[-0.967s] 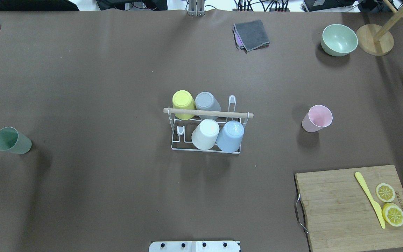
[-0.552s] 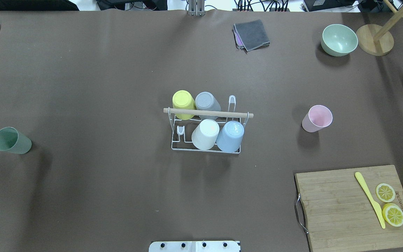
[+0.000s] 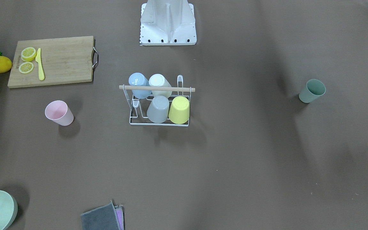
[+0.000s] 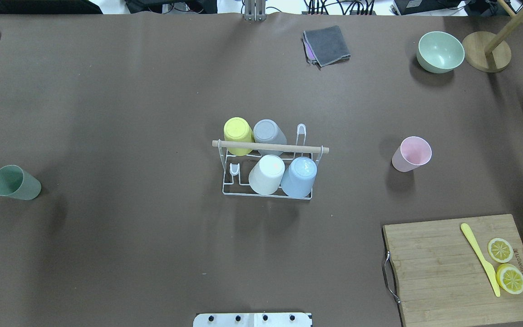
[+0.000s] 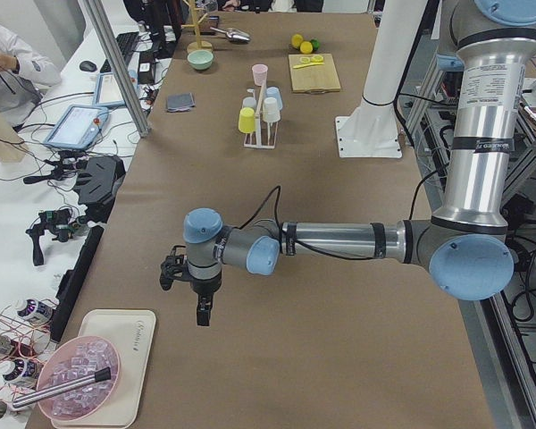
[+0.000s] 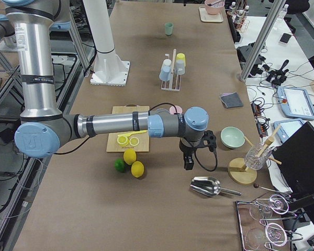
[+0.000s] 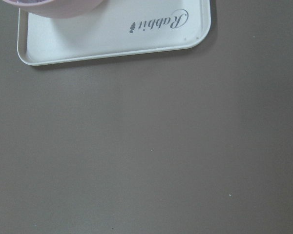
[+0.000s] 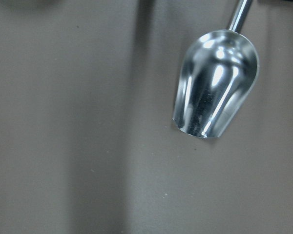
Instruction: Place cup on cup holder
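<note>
Exterior left view shows the left gripper (image 5: 203, 311) hanging low over bare table, pointing down, with a white tray (image 7: 112, 46) just beside it. I cannot tell if its fingers are spread or pressed together. The right gripper (image 6: 188, 163) hangs low too, near a metal scoop (image 8: 215, 83), and I cannot tell its fingers either. Neither one holds a cup. The cup holder (image 4: 288, 148) sits far from both grippers, about midway between them. A yellow cup (image 4: 238, 131), a grey cup (image 4: 268, 131), a white cup (image 4: 266, 175) and a blue cup (image 4: 298, 176) sit on it upside down, each slipped over a prong so it cannot fall off. Two prongs are free, one (image 4: 301, 134) at the end nearer the right gripper and one (image 4: 234, 169) at the end nearer the left gripper. A green cup (image 4: 15, 182) stands between the left gripper and the holder, and a pink cup (image 4: 411, 154) stands between the right gripper and the holder. Both stand mouth up, so I think a cup must be grabbed and flipped before it goes on. The wooden rod across the top and the cups next to each free prong could get in the way. A cutting board (image 4: 461, 268) with lemon slices (image 4: 500, 250) lies close to the right gripper, off to the side.
</note>
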You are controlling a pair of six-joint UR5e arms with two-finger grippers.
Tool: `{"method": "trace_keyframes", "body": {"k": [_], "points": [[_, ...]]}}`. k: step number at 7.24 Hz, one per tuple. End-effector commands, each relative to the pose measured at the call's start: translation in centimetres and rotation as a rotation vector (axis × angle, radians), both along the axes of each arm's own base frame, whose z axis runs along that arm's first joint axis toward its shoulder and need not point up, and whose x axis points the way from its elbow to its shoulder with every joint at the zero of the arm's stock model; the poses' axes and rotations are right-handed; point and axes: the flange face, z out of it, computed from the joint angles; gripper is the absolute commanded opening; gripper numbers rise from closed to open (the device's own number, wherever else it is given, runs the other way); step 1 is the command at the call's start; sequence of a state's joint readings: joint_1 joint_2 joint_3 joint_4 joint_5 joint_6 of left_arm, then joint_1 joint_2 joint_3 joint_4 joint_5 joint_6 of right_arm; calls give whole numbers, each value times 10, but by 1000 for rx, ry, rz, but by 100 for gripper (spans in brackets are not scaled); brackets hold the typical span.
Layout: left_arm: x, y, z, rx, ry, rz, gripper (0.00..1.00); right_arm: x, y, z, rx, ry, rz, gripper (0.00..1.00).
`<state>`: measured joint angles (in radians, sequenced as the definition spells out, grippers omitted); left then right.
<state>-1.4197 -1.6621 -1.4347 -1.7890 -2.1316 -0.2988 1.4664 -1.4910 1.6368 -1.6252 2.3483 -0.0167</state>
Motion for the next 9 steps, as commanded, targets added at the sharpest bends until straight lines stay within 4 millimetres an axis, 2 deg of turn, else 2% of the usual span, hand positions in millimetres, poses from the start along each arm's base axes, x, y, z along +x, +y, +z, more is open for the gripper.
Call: {"method": "trace_keyframes", "body": {"k": [1, 2, 3, 4, 5, 6, 7, 9], "points": [[7, -8, 34, -116, 53, 0, 97, -64, -42, -47, -25, -9, -25, 100], [14, -18, 43, -164, 93, 8, 97, -87, -68, -68, -27, -12, -24, 100], [21, -44, 30, -222, 121, 10, 97, -103, -97, -87, -23, -16, -28, 100], [23, -63, 22, -257, 115, 6, 97, -120, -117, -99, -44, -16, -20, 100], [21, -85, 13, -276, 104, 8, 97, -135, -149, -124, -61, -11, -21, 100], [9, -111, -6, -267, 104, 18, 97, -154, -180, -160, -90, -4, -35, 100], [-1, -137, -30, -283, 98, 1, 97, -176, -194, -182, -111, 1, -57, 100], [-3, -163, -67, -380, 59, 10, 97, -243, -193, -180, -190, -67, -154, 100]]}}
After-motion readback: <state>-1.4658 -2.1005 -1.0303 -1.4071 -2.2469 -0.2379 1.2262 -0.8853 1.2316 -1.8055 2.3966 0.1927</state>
